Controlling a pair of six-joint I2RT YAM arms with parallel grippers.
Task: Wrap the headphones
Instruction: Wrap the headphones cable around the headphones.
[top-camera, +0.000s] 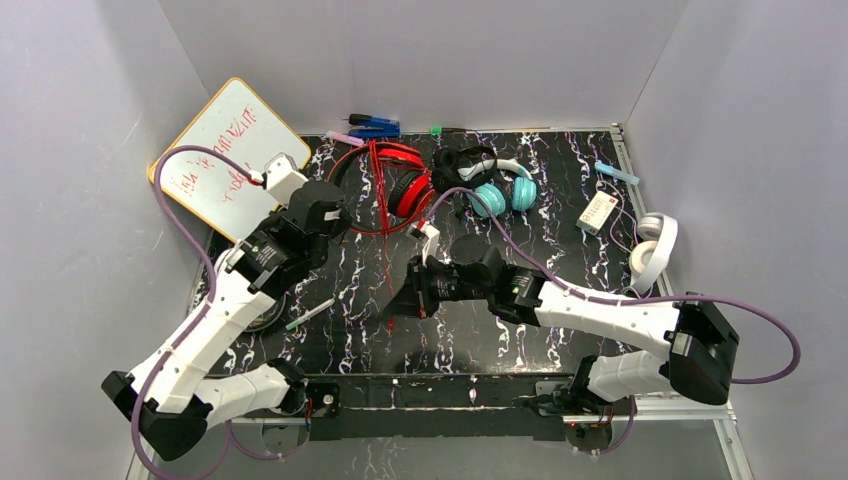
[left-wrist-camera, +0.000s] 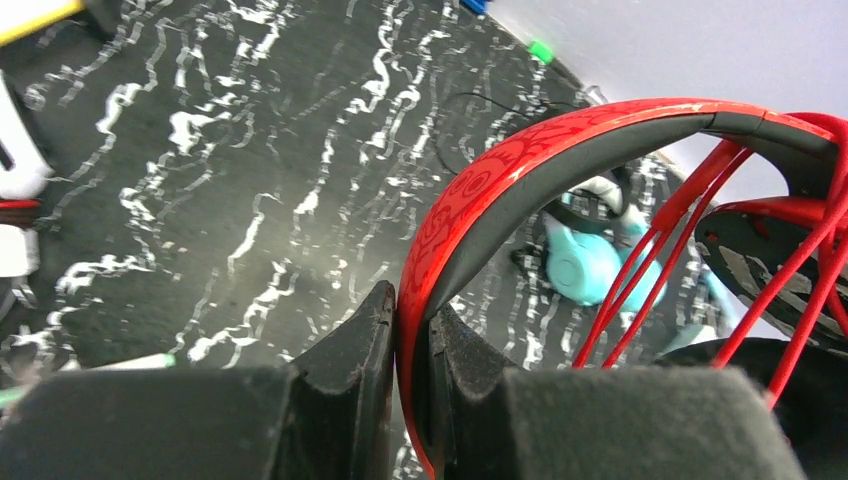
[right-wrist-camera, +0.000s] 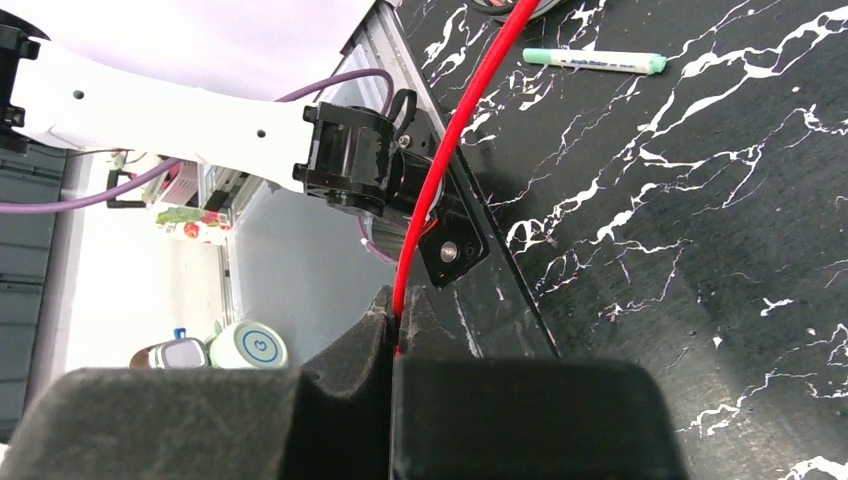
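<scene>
Overhead, the red headphones (top-camera: 398, 186) are shown near the far edge of the black, white-veined table (top-camera: 480, 335), just beside the left arm's end. The left gripper (left-wrist-camera: 410, 320) is clamped on the patterned red headband (left-wrist-camera: 560, 140), with one finger on each face of the band. Several strands of the red cord (right-wrist-camera: 450, 140) are seen crossing the open arch of the band. The right gripper (right-wrist-camera: 395, 318) is clenched on a single strand of that cord, which is drawn straight from the fingertips towards the headphones. The teal headphones (top-camera: 505, 193) and the small black headphones (top-camera: 465, 160) are placed together to the right of the red pair. The white headphones (top-camera: 655, 250) are set at the table's right rim. Red handwriting is carried by the whiteboard (top-camera: 225, 150) leaning at far left, but it cannot be read. Print on the green marker (right-wrist-camera: 595, 62) and on the small white box (top-camera: 598, 212) is too fine to be made out.
</scene>
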